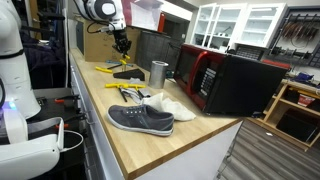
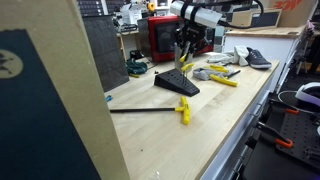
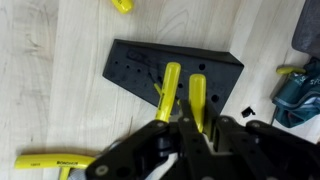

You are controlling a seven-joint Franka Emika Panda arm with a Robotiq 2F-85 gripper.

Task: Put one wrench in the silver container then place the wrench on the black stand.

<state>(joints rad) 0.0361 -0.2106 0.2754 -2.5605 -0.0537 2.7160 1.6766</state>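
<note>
We are clamping the yellow wrench (image 3: 170, 85) in our closed gripper (image 3: 186, 128), the black stand (image 3: 135, 62) lying just beneath it, and risking a skewed release tipping it onto the table (image 3: 60, 95).

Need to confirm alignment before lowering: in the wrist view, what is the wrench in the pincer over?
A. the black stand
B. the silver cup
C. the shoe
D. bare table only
A: the wrench, gripped by the pincer, projects over the stand.
</note>
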